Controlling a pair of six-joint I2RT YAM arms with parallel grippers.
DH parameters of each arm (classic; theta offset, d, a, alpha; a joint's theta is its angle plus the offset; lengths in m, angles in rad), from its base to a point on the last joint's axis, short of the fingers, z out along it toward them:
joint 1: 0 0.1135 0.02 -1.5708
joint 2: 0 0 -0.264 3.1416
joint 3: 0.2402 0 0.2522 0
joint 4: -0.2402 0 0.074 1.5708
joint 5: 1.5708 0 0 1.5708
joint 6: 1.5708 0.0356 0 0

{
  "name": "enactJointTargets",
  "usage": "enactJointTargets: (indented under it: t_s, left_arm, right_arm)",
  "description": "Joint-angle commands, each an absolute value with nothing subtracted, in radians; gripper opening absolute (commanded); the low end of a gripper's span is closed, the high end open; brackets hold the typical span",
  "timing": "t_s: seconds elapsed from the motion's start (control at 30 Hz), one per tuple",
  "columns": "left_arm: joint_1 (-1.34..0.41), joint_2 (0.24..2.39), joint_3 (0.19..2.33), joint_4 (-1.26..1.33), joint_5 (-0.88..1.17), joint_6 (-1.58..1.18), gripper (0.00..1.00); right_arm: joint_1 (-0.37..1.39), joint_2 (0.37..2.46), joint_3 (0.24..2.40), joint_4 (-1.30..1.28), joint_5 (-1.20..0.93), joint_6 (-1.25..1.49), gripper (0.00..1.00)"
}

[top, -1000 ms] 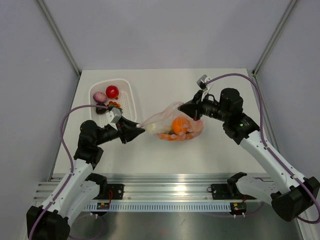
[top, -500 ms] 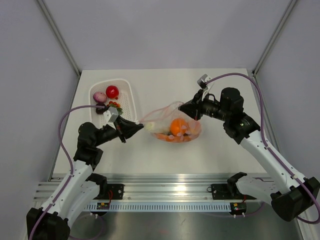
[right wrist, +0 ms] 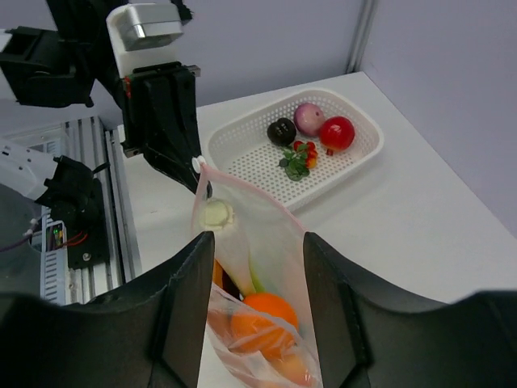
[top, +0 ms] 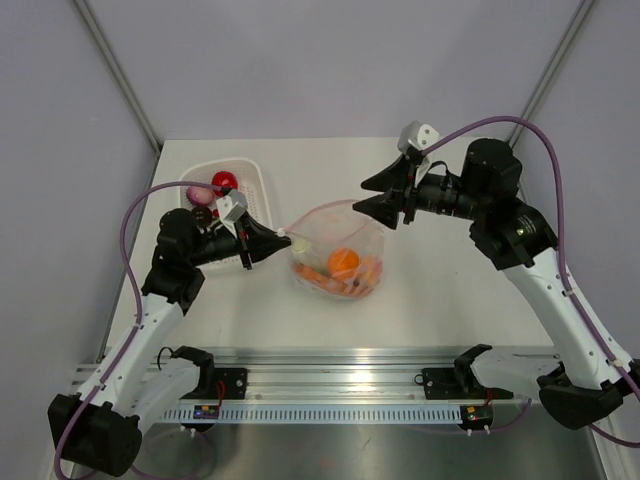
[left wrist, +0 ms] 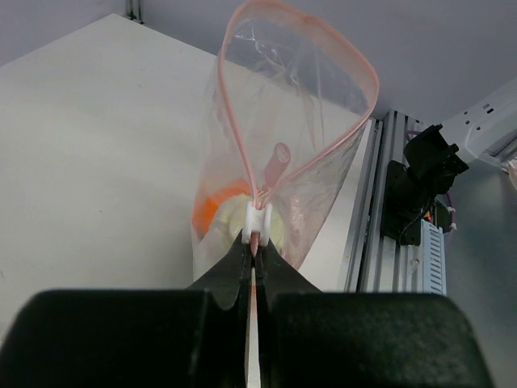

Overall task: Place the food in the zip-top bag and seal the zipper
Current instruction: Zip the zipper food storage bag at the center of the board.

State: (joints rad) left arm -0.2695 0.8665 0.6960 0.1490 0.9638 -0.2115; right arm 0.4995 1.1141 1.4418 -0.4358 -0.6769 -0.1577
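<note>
While clenched on thin pink-red zipper strip (left wrist: 240, 137), left claw (left wrist: 254, 246) holds up clear crinkly zip-top bag (top: 335, 225) | right claw (top: 385, 195): released, jaws apart over gaping bag mouth | bag: on counter (top: 450, 290), round orange toy fruit (top: 343, 262) inside | white slotted basket (right wrist: 250, 162): red tomato (right wrist: 337, 133), purple onion (right wrist: 308, 118)

Pale table (top: 450, 290), white slotted basket (top: 245, 175) at left, zip-top bag (top: 335, 225) standing mid-table

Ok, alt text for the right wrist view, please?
The open right gripper frames the mouth of a clear plastic zip-top bag, pinched at one corner by the shut left gripper, with an orange toy fruit inside. Behind, a white slotted plastic basket holds a red tomato, purple onion and dark eggplant.
</note>
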Motion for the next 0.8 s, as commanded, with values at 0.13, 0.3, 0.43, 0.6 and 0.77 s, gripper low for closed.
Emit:
enactJointTargets:
  t_s: [0.13, 0.3, 0.43, 0.6, 0.77]
  left_arm:
    - [-0.267, 0.877, 0.804, 0.011, 1.080, -0.077, 0.00]
    - [-0.267, 0.876, 0.824, -0.035, 1.114, -0.048, 0.00]
    - [-0.267, 0.874, 0.836, -0.048, 1.120, -0.041, 0.00]
    - [-0.267, 0.874, 0.836, -0.045, 1.123, -0.038, 0.00]
    - [-0.267, 0.879, 0.836, -0.022, 1.123, -0.049, 0.00]
  right_arm:
    - [0.737, 1.339, 1.633, -0.598, -0.670, -0.394, 0.54]
    - [0.795, 1.478, 1.765, -0.678, -0.713, -0.452, 0.53]
    - [0.808, 1.538, 1.825, -0.716, -0.739, -0.488, 0.51]
    - [0.815, 1.617, 1.890, -0.802, -0.772, -0.531, 0.51]
    - [0.828, 1.646, 1.902, -0.808, -0.804, -0.531, 0.50]
